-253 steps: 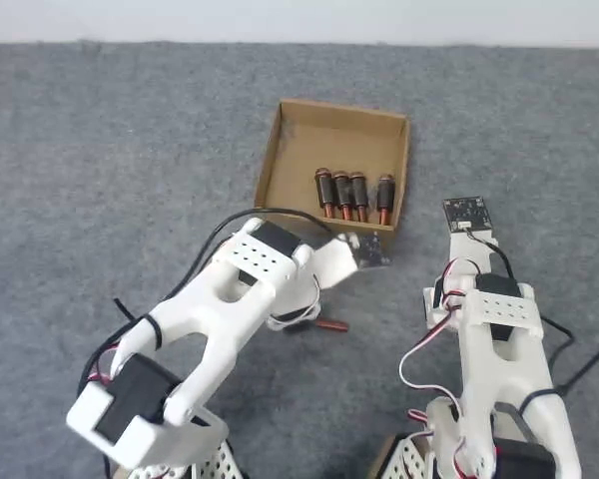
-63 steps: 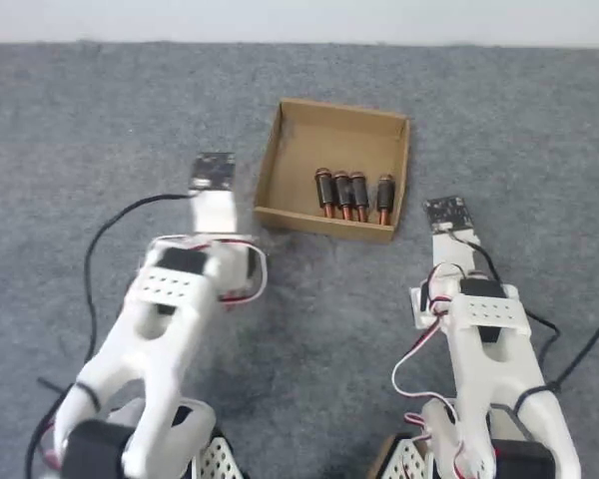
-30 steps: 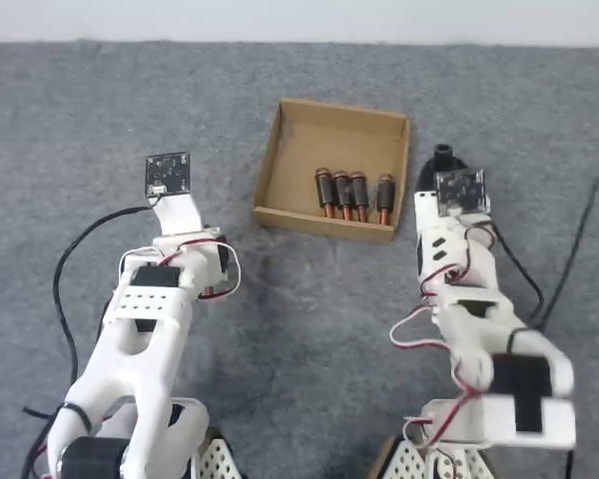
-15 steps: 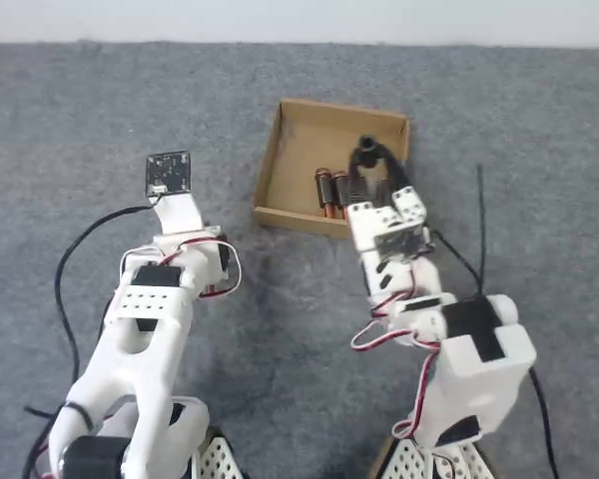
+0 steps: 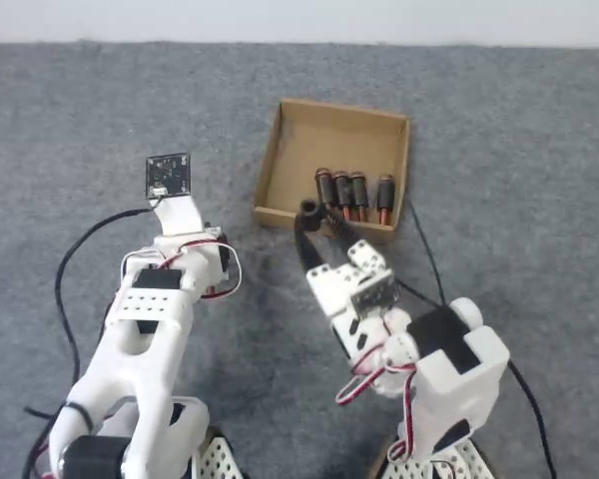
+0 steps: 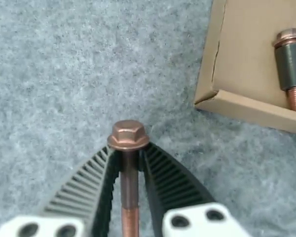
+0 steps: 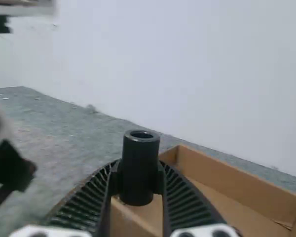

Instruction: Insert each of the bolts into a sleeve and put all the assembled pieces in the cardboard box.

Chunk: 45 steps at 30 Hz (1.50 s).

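Left gripper [image 6: 129, 150] clamps a copper hex bolt [image 6: 129, 136] beside the cardboard box [image 5: 270, 160]; right gripper [image 7: 138, 173] pinches a black sleeve [image 7: 141, 148] — apparently over the box's front wall. Brought together off-axis, the bolt's tip could catch the sleeve's rim — twisting either piece loose.

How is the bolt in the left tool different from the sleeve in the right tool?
The bolt is copper-coloured, the sleeve black. The bolt is slim with a hex head, the sleeve thicker and hollow. Both are clamped: bolt in left tool, sleeve in right tool.
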Each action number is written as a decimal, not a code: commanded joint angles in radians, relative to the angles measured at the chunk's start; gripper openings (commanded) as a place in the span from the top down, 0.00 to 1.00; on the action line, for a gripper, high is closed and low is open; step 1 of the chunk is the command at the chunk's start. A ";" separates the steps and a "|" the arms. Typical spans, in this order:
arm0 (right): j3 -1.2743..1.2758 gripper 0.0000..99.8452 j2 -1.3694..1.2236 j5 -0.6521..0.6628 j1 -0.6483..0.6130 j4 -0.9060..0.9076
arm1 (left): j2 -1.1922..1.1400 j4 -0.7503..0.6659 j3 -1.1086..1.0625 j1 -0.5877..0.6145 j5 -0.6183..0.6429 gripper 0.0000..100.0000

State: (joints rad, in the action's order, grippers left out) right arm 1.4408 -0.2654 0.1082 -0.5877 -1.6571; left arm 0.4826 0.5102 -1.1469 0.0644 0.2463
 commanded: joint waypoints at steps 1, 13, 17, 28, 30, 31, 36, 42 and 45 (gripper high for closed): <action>0.063 0.99 0.022 -0.012 -0.048 -0.067 | 0.051 -0.029 0.018 0.008 -0.009 0.99; 0.196 0.99 0.022 -0.014 -0.081 -0.102 | 0.058 -0.029 0.019 -0.002 -0.009 0.99; 0.196 0.99 0.018 -0.014 -0.084 -0.102 | 0.060 -0.094 0.030 -0.002 -0.009 0.99; 0.195 0.99 0.013 -0.011 -0.084 -0.101 | 0.060 -0.499 0.028 -0.002 -0.009 0.99; 0.195 0.99 0.013 -0.011 -0.084 -0.101 | 0.060 -0.534 0.028 -0.002 -0.009 0.99; 0.195 0.99 0.013 -0.011 -0.084 -0.101 | 0.060 -0.551 0.028 -0.003 -0.009 0.99; 0.195 0.99 0.013 -0.012 -0.084 -0.101 | 0.071 -0.615 0.028 -0.058 -0.012 0.99; 0.195 0.99 0.018 -0.012 -0.084 -0.101 | 0.233 -0.611 -0.019 -0.206 -0.014 0.99; 0.195 0.99 0.019 -0.011 -0.084 -0.101 | 0.341 -0.611 -0.071 -0.275 -0.014 0.99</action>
State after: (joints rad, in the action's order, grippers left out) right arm 1.6111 -0.2639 0.1051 -0.6628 -1.7277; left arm 0.6559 -0.0621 -1.1960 -0.1289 0.2447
